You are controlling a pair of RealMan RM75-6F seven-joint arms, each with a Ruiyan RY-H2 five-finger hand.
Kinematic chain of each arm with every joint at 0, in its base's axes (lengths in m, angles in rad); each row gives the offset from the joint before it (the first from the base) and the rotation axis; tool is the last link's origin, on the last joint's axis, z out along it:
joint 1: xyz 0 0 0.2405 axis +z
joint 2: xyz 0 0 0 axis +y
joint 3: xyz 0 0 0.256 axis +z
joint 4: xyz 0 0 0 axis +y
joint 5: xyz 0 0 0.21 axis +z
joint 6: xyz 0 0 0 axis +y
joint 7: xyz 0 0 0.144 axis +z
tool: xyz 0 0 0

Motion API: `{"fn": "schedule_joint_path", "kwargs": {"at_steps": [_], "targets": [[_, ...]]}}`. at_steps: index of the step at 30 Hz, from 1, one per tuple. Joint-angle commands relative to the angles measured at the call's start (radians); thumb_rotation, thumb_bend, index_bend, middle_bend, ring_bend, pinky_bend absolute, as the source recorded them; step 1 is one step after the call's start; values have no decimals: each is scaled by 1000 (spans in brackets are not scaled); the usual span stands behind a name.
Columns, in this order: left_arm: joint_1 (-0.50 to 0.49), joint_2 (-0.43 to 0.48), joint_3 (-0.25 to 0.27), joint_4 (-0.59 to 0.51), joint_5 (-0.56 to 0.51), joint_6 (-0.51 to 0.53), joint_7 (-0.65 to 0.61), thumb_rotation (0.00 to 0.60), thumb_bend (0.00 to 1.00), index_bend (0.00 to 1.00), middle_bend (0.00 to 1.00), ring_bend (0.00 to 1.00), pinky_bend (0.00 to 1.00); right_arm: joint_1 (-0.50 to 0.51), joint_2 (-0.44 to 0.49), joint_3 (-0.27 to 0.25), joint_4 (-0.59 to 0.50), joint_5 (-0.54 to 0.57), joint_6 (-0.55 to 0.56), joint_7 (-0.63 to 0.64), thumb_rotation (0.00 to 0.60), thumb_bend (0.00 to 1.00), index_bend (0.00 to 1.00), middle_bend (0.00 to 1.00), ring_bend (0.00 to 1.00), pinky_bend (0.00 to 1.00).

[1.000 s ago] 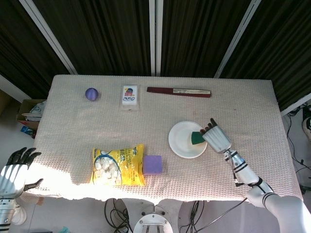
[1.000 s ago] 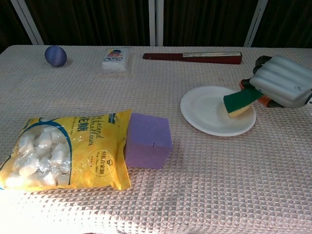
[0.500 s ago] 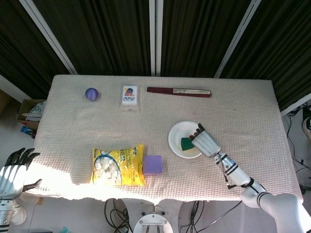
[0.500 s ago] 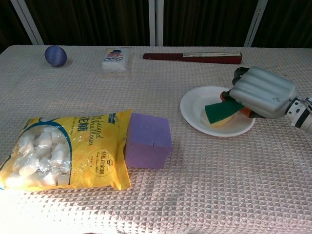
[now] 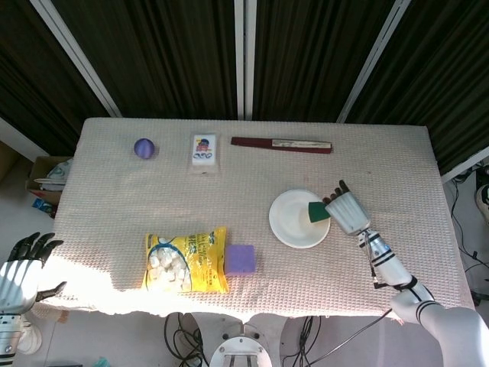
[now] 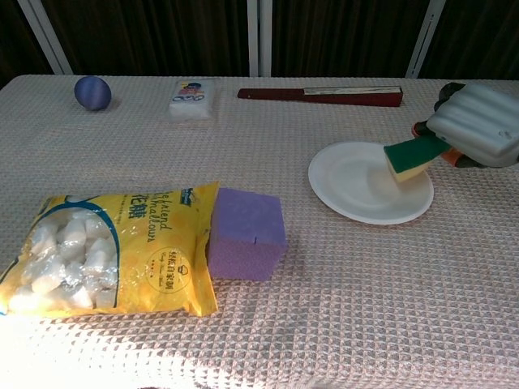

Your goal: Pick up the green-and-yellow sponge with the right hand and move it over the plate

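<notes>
Green-and-yellow sponge (image 5: 318,210) sits right of centre in the head view, clamped in the right hand's (image 5: 346,212) fingers, overhanging the round white plate's (image 5: 290,229) right rim; left hand (image 5: 21,269) idles lower left, fingers apart; chest view, upper right: sponge (image 6: 415,156) tilts over the plate (image 6: 357,190), seemingly lifted clear.

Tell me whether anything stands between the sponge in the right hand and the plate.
Nothing visible does. The right hand holds the green-and-yellow sponge tilted over the right edge of the plate, whose surface is bare.
</notes>
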Motion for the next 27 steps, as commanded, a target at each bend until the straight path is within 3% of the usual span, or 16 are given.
{"fn": "schedule_joint_path", "kwargs": {"at_steps": [1,12,15,23,27], "targets": [[0,1,0,-2,1,1,2,600,16,241,146,83,131,-9,17,37,-18,37,19,39,600,577,1000,733,508,290],[39,9,25,-24,45,69,25,600,16,241,146,83,131,47,5,173,-84,183,-78,147,600,549,975,693,493,267],[54,12,32,-24,61,95,24,600,17,241,146,83,131,70,-18,189,-72,214,-136,144,600,516,854,640,456,234],[61,2,28,-9,46,91,12,600,17,241,146,83,131,122,-83,249,-19,322,-294,166,600,394,418,402,251,176],[55,3,24,-14,45,80,24,600,16,241,146,83,131,131,-86,251,-1,343,-335,158,600,320,292,313,174,151]]}}
